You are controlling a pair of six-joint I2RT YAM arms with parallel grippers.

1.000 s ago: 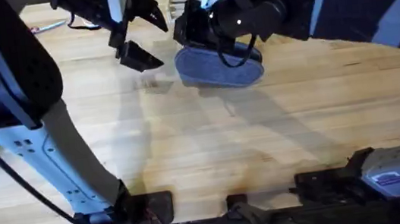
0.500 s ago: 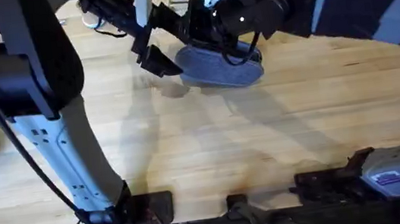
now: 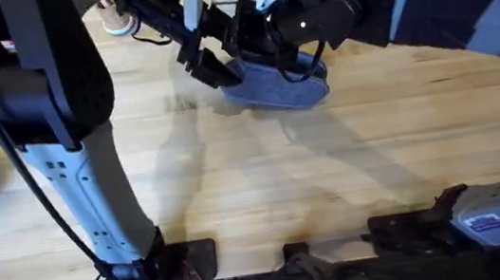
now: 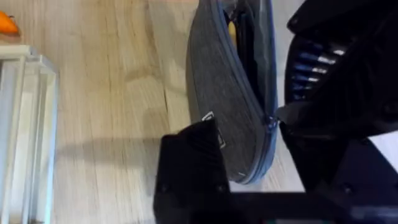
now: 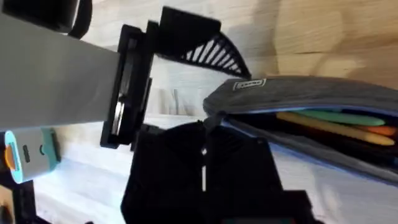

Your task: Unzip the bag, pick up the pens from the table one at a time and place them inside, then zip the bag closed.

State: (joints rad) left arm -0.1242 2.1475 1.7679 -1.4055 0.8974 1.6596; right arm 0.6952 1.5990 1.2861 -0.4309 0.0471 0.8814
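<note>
Since the earlier frames, left gripper [image 3: 207,64] has closed in on blue-grey fabric pouch [image 3: 276,81], far centre of pale wooden table [image 3: 264,176]; finger spread unclear. Zipper gapes. Right gripper [image 3: 247,40] apparently steadies the pouch's left end; grip unclear.

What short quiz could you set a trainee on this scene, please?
1. True or false: the pencil pouch has its zipper fully closed.
2. What lies inside the pouch? A) scissors B) coloured pens C) nothing
3. In the overhead view, which is at the pouch: the left gripper, the right gripper, or both?

Key: 1 false, it gapes open. 2 B, orange and green ones show in the opening. 3 both, at the same end.
</note>
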